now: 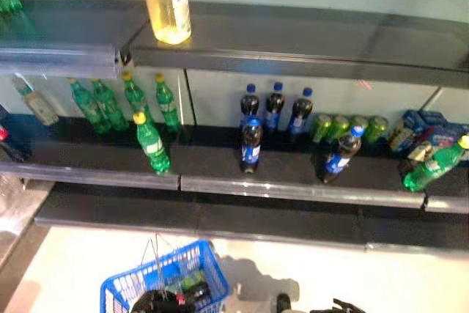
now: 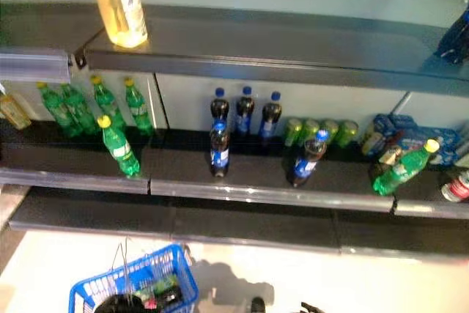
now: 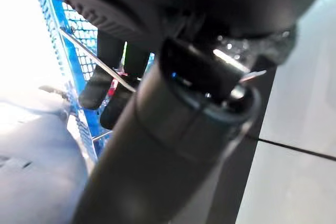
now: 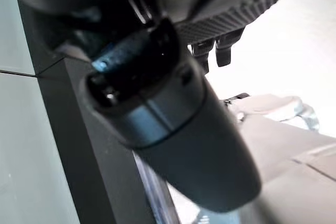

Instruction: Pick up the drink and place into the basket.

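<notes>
Blue basket (image 1: pixel 192 263) on floor | left hand (image 3: pixel 113 85) fingers curled round its wire handle (image 3: pixel 92 61) | right hand (image 4: pixel 215 48) open, empty | labels illegible

Head pair looks down; wrist cameras sit very close.
Both eye views face the shelf (image 1: pixel 293 181) and blue basket (image 1: pixel 183 265); the left wrist view shares that basket past its fingers (image 3: pixel 97 85).

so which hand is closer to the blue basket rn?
Left. The left hand is at the blue basket, over its opening by the wire handle. The right hand hangs apart from it, low over the pale floor to the basket's right.
</notes>
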Robot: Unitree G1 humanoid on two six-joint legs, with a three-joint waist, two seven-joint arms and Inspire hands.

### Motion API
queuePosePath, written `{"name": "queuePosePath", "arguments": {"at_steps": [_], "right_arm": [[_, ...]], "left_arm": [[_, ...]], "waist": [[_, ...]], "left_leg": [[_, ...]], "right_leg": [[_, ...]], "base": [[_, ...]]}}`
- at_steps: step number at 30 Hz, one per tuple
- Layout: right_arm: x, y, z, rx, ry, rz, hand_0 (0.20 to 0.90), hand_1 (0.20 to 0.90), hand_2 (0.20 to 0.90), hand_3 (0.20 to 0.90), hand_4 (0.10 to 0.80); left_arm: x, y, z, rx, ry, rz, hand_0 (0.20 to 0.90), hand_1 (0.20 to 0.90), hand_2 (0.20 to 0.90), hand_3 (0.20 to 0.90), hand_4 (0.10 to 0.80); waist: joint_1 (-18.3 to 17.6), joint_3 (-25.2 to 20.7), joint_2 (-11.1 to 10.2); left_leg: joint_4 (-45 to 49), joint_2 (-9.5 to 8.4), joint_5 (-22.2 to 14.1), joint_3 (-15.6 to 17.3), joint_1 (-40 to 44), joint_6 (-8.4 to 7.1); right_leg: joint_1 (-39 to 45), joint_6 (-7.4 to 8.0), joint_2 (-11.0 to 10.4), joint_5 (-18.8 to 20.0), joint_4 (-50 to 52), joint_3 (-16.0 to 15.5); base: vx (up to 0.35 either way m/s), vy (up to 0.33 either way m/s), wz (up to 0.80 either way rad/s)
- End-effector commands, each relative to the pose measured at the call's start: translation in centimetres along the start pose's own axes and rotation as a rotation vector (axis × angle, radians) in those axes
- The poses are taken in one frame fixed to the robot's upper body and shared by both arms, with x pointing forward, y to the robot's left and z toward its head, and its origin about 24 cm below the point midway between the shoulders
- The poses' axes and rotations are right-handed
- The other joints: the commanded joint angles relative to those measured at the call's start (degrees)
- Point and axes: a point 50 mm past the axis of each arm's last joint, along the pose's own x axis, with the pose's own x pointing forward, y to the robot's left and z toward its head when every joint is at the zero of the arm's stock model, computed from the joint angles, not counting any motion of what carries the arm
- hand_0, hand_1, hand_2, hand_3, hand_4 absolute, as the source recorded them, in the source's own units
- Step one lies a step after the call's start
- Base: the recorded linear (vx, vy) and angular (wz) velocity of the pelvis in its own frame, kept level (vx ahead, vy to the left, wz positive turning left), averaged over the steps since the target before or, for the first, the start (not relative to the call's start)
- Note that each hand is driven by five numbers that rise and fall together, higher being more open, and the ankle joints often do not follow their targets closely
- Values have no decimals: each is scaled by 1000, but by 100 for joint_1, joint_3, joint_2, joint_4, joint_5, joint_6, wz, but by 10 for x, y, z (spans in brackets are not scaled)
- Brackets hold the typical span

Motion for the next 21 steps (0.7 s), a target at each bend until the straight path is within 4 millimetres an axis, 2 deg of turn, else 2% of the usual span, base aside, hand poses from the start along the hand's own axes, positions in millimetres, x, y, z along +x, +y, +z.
{"name": "queuePosePath", "arguments": {"at_steps": [1, 2, 3, 7, 14, 21], "right_arm": [[-1, -5, -1, 30, -11, -19, 900, 900, 900, 900, 800], [-1, -7, -3, 38, -12, -30, 900, 900, 900, 900, 800], [-1, -8, -5, 42, -12, -44, 900, 900, 900, 900, 800], [-3, -16, -11, 68, -1, -85, 900, 900, 900, 900, 800], [-3, -14, -12, 39, -14, -70, 900, 900, 900, 900, 800], [-2, -11, -11, 19, 4, -52, 900, 900, 900, 900, 800]], "left_arm": [[3, 23, 70, 61, -292, 11, 300, 300, 300, 200, 100], [5, 18, 74, 70, -299, -7, 300, 300, 300, 200, 100], [6, 14, 77, 82, -305, -20, 300, 300, 300, 200, 100], [6, 5, 76, 88, -306, -37, 300, 300, 300, 200, 100], [4, 14, 65, 51, -280, -7, 300, 300, 300, 200, 100], [4, 21, 55, 23, -237, 22, 300, 300, 300, 200, 100]], "waist": [[135, -128, -348], [89, -137, -294], [50, -157, -249], [-60, -235, -87], [-88, -280, 25], [-42, -282, 10]], "left_leg": [[384, 91, -165, 1024, -290, 28], [155, 169, 15, 1296, -301, -17], [-42, 200, 127, 1400, -272, -53], [-481, 210, 292, 1469, -138, -165], [-505, 160, 218, 1582, -89, -164], [-505, 127, 144, 1602, -38, -115]], "right_leg": [[-99, 272, -474, 20, 258, -389], [-52, 258, -465, 3, 213, -631], [-21, 252, -464, -2, 180, -777], [61, 260, -428, -44, 119, -963], [122, 299, -509, -97, 94, -1031], [130, 347, -617, -163, 187, -1076]], "base": [[-55, -183, 49], [-76, -92, 69], [-46, -38, 106], [-11, 28, 78], [21, 52, 5], [19, 53, 4]]}}
